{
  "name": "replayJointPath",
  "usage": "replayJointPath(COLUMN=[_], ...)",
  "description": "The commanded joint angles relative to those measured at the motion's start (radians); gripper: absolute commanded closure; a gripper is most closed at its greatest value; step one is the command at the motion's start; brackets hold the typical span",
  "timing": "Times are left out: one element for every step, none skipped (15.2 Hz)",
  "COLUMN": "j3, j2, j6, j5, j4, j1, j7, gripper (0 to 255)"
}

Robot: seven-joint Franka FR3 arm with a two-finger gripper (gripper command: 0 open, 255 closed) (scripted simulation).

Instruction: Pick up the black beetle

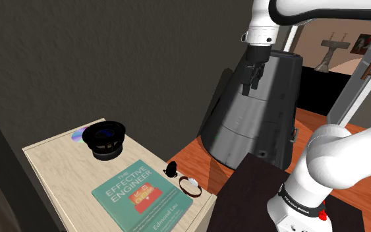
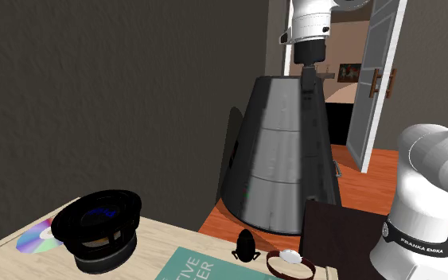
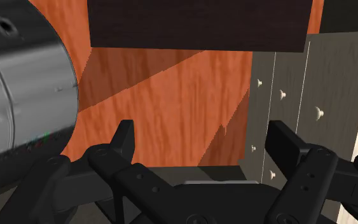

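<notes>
Tool (image 3: 203,135) stands wide open and empty, raised well apart from the black beetle (image 1: 171,169) resting on the worktop (image 1: 49,158) beside a teal book (image 1: 138,194).

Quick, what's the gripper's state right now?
Gripper: open, holding nothing; the beetle is far from its fingers.

Cabinet top (image 1: 49,161): disc (image 1: 77,136) at far edge, lens (image 1: 106,139) resting partly on it. Book (image 1: 141,196) before lens, nearer shoulder camera. Beetle (image 1: 171,169) just off book's right corner in that view, wristband (image 1: 190,185) just beside beetle, at cabinet edge. Cone (image 1: 256,115) on floor beyond cabinet. My stand (image 1: 250,191) right of cabinet. My gripper (image 1: 250,84) high up by cone's top.
</notes>
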Motion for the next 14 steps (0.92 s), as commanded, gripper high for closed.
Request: replayJointPath(j3=[0.000,0.013,0.026,0.039,0.053,0.066,0.080,0.093,0.107,0.121,0.135,0.149,0.164,0.178], j2=[0.000,0.005,0.011,0.019,0.027,0.036,0.046,0.057,0.069,0.082,0.096,0.111,0.126,0.143], j6=[0.000,0.023,0.045,0.069,0.092,0.116,0.140,0.164,0.188,0.212,0.237,0.262,0.287,0.312], j5=[0.000,0.014,0.028,0.041,0.055,0.068,0.082,0.095,0.108,0.120,0.133,0.145,0.156,0.167], j4=[0.000,-0.014,-0.028,-0.040,-0.052,-0.062,-0.072,-0.081,-0.089,-0.096,-0.102,-0.107,-0.111,-0.114], j1=[0.000,0.012,0.023,0.035,0.047,0.059,0.072,0.084,0.096,0.108,0.121,0.133,0.145,0.157], j7=[0.000,0.008,0.015,0.023,0.030,0.037,0.044,0.051,0.058,0.064,0.070,0.076,0.082,0.088], gripper=[0,0,0,0,0,0,0,0,0,0,0,0,0,0])
